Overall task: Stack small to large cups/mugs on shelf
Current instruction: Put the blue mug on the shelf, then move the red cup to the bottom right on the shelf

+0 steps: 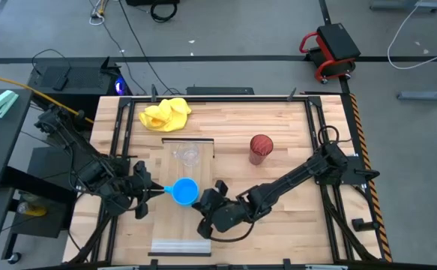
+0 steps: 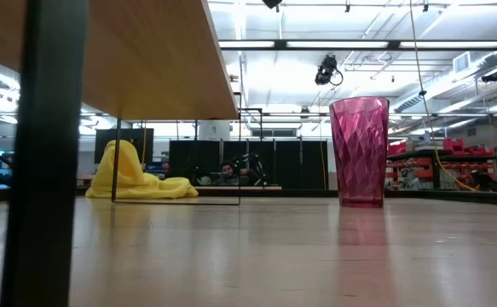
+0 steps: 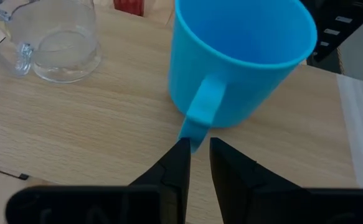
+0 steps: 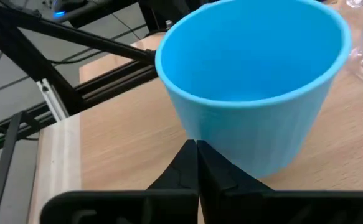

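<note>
Low in the high view's centre, the left gripper (image 3: pixel 195 152) pinches the blue mug (image 1: pixel 184 191) by its handle on the shelf (image 1: pixel 175 225); the right gripper (image 4: pixel 197 155), pressed together, touches its wall. Higher up, the clear cup (image 1: pixel 187 154) sits on the shelf and the red cup (image 1: pixel 260 148) off it, so nothing looks stacked yet.

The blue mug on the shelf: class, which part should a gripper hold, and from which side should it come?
Grip the blue mug by its handle, which juts out sideways toward the left gripper. Come in level from that side, fingers either side of the handle's thin, flat strap. The round, wide body offers a poorer hold.
</note>
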Robot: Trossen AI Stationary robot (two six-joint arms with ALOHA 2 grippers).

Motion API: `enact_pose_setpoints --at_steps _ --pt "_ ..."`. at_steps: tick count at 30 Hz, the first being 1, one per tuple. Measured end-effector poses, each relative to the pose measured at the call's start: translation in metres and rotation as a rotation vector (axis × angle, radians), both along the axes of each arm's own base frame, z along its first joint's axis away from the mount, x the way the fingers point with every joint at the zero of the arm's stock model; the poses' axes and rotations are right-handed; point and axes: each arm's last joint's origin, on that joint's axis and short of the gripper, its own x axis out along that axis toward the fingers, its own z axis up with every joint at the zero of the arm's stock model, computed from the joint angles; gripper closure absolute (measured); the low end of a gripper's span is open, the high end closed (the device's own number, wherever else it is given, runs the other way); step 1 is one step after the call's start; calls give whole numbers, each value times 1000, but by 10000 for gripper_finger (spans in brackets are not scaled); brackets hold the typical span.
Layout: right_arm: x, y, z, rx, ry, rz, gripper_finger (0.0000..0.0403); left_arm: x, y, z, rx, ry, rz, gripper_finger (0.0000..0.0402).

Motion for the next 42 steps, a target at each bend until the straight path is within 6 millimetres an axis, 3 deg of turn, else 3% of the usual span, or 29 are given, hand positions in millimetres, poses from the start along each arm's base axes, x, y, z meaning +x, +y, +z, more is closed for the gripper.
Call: enact_pose_setpoints --at_steps 26,32,35,42 --pt "1 -7 -2 -12 29 -20 402 0 1 0 24 -21 26 330" --pt "-7 6 0 5 35 18 401 -2 2 -1 28 -4 35 327" --pt "-21 14 12 45 39 36 396 -5 2 1 8 -18 28 328" --pt "-70 14 65 80 32 25 391 -12 5 16 -69 -119 25 330"
